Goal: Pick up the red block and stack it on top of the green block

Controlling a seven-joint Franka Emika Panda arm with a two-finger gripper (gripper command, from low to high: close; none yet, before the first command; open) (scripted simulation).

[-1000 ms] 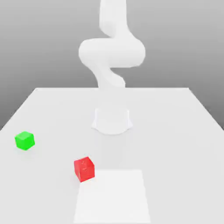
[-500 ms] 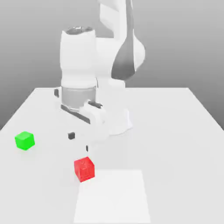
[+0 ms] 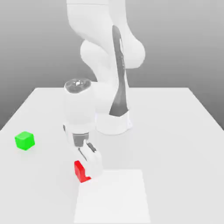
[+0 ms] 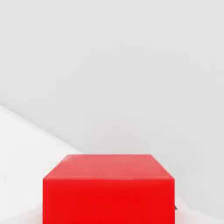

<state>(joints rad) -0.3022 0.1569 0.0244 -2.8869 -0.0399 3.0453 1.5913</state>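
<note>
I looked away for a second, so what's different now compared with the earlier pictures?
The gripper has come down over the red block, its jaws now closed on it. The green block and the red block haven't visibly moved.

The gripper (image 3: 87,173) is down at the red block (image 3: 81,171), with the green block (image 3: 25,140) well apart.
</note>
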